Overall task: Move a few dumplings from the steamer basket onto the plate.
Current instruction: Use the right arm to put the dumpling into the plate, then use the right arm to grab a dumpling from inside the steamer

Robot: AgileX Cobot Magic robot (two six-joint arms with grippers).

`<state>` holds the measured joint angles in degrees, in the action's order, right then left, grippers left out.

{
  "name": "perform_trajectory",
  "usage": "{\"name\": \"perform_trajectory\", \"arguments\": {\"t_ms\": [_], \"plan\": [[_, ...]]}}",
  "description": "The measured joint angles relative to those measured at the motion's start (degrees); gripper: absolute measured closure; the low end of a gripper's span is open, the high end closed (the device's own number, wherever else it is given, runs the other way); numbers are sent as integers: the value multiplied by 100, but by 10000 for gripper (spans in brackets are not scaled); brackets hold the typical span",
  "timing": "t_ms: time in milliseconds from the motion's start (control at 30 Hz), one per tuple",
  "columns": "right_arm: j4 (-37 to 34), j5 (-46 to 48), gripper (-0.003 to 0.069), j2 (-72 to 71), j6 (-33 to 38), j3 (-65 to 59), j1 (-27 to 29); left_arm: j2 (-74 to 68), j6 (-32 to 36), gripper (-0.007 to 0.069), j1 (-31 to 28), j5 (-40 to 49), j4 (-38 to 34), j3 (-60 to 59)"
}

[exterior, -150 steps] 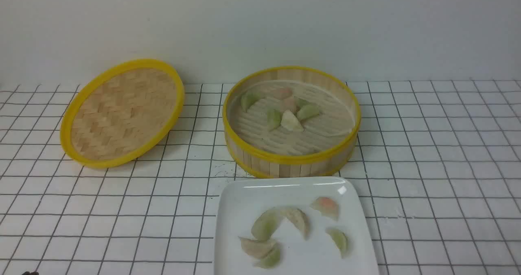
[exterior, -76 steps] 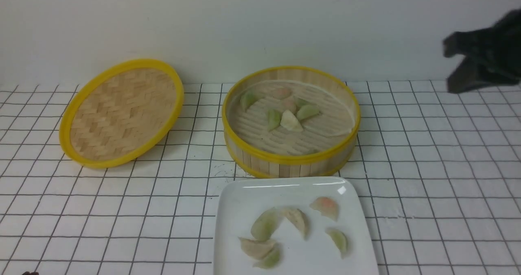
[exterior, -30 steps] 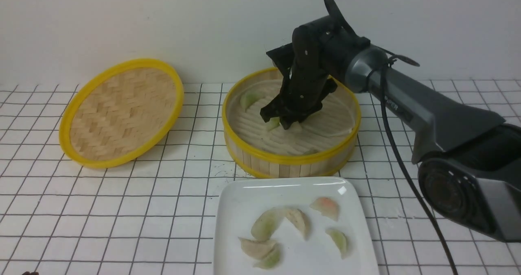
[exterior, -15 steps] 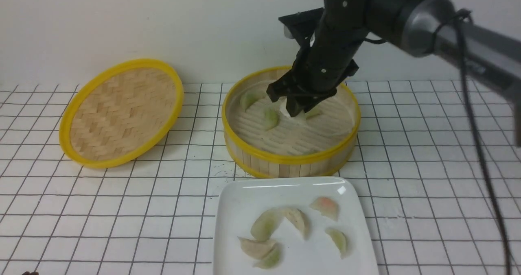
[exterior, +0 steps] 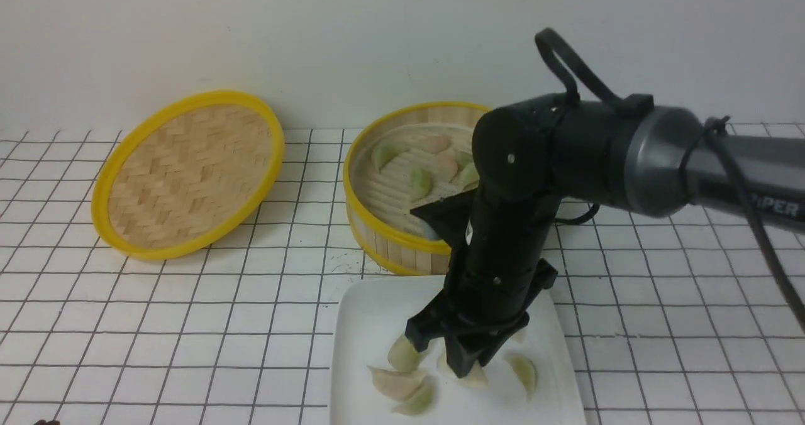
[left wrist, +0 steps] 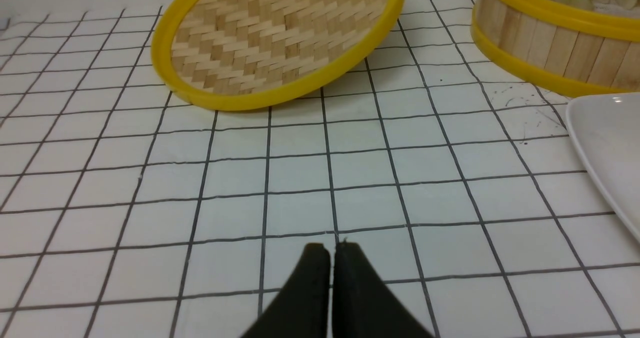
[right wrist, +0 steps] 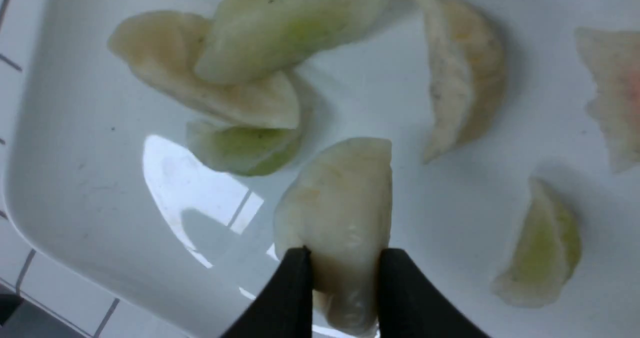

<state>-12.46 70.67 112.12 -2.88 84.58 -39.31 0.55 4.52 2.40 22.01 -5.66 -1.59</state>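
Note:
My right gripper (exterior: 454, 357) (right wrist: 344, 258) is low over the white plate (exterior: 358, 324), shut on a beige-white dumpling (right wrist: 336, 213). The held dumpling (exterior: 473, 378) hangs among several dumplings lying on the plate (right wrist: 75, 178): green ones (exterior: 524, 369) (right wrist: 285, 25), beige ones (exterior: 393, 381) (right wrist: 462, 78) and a pinkish one (right wrist: 612, 93). The steamer basket (exterior: 383, 239) stands behind the plate and holds several dumplings (exterior: 420, 180); my right arm hides its right half. My left gripper (left wrist: 332, 250) is shut and empty over the gridded table; it is out of the front view.
The shallow woven lid (exterior: 188, 170) (left wrist: 280, 38) with a yellow rim leans at the back left. The left wrist view shows the basket wall (left wrist: 545, 43) and a plate corner (left wrist: 605, 143). A white wall stands behind the table.
My right arm came in from the right, closed on a beige-white dumpling in the basket, lifted it and carried it forward and down over the plate. The left gripper has not visibly moved.

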Motion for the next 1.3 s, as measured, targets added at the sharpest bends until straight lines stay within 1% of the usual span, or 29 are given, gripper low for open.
{"name": "perform_trajectory", "arguments": {"t_ms": [67,133,167,200,233,267,333,367,400,433,533,567,600,667,833,1000,1133,1300], "plan": [[-11,-21,459,0,23,7,-17,0,0,631,0,0,0,0],[2,-25,402,0,40,51,-17,0,0,631,0,0,0,0],[21,-33,357,0,40,93,-17,0,0,631,0,0,0,0],[21,-33,333,0,40,137,-17,0,0,631,0,0,0,0],[41,-33,279,0,44,225,-17,0,0,631,0,0,0,0],[41,-33,272,0,44,243,-17,0,0,631,0,0,0,0],[266,-56,193,0,44,568,-4,0,0,631,0,0,0,0],[455,-165,165,6,28,731,19,0,0,631,0,0,0,0],[622,-259,155,33,-10,847,52,0,0,631,0,0,0,0],[706,-330,147,49,-31,973,70,0,0,631,0,0,0,0],[1373,-779,129,425,-385,1834,374,0,0,631,0,0,0,0],[1373,-789,129,458,-385,1889,398,0,0,631,0,0,0,0],[1552,-807,127,713,-489,2344,584,0,0,631,0,0,0,0],[1649,-793,126,1143,-547,2857,793,0,0,631,0,0,0,0],[1694,-618,125,2179,-600,4142,1204,0,0,631,0,0,0,0],[1694,-579,125,2911,-601,4983,1376,0,0,631,0,0,0,0],[1644,-502,125,3233,-556,5288,1387,0,0,631,0,0,0,0],[1526,-199,125,3442,-383,5343,1382,0,0,631,0,0,0,0]]}}
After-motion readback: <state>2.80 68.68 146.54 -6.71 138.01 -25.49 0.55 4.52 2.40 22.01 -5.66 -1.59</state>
